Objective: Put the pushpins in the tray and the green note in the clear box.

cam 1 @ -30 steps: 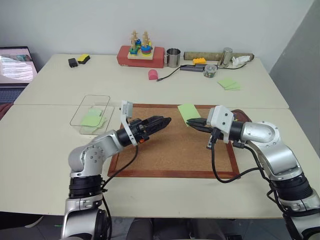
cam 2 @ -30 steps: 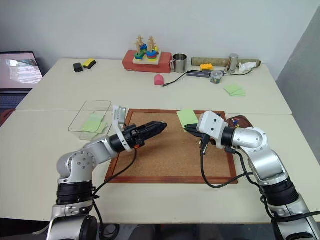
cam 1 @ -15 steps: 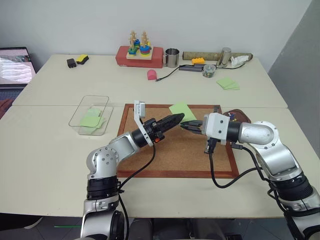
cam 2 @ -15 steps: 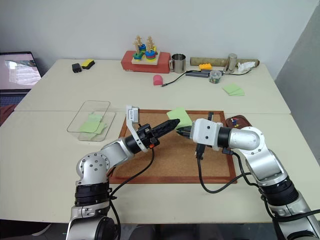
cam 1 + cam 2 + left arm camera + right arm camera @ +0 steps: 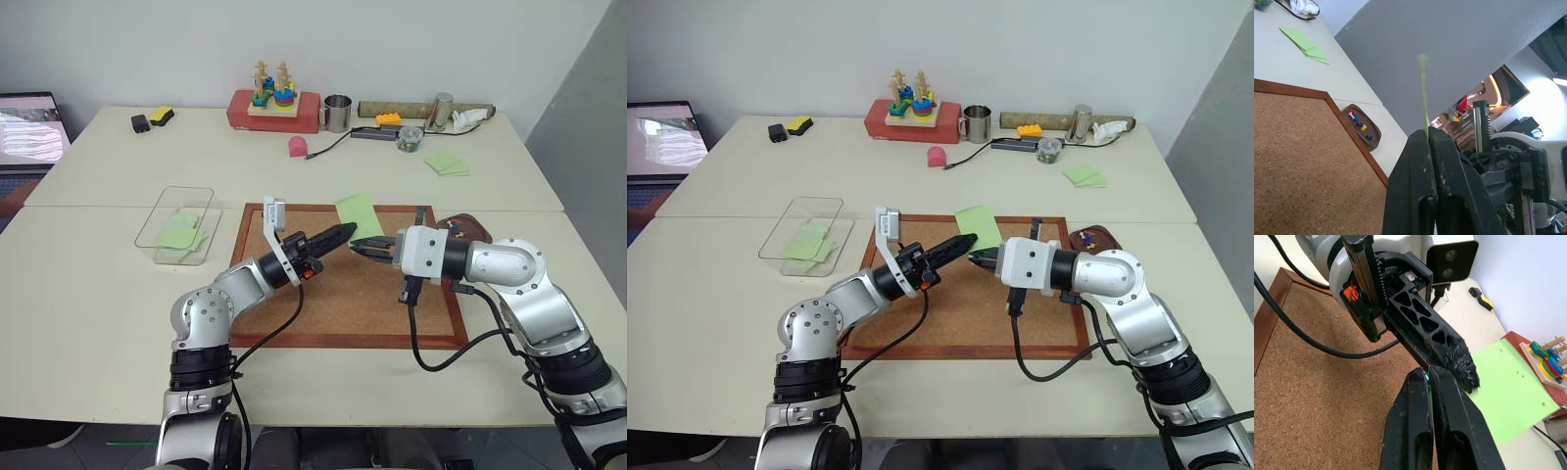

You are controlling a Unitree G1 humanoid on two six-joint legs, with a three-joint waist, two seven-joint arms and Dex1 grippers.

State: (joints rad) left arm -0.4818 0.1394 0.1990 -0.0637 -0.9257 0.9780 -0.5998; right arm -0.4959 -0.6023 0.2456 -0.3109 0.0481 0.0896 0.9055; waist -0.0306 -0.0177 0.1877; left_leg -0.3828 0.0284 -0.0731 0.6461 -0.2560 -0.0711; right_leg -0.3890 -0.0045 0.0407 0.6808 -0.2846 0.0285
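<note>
- The left gripper (image 5: 351, 231) hung over the cork board (image 5: 323, 304), fingers closed on the lower edge of the green note (image 5: 360, 216).
- The note stood lifted off the board, rising from the fingertips toward 12 o'clock.
- The right gripper (image 5: 359, 245) met the left one tip to tip, fingers shut, with a small green bit pinched between them in the right wrist view; I could not tell whether it was a pin or the note's edge.
- In the left wrist view, the note (image 5: 1423, 88) showed edge-on as a thin green strip rising from the closed fingers (image 5: 1418, 161).
- The tray (image 5: 1362, 128) sat on the table just beside the board's right edge, at 3 o'clock from the grippers, holding a few coloured pins.
- The clear box (image 5: 178, 224) lay on the table at 9 o'clock from the board, well apart from the grippers, with green sheets inside.
- A fanned stack of green sheets (image 5: 447, 164) lay far off at 1 o'clock.
</note>
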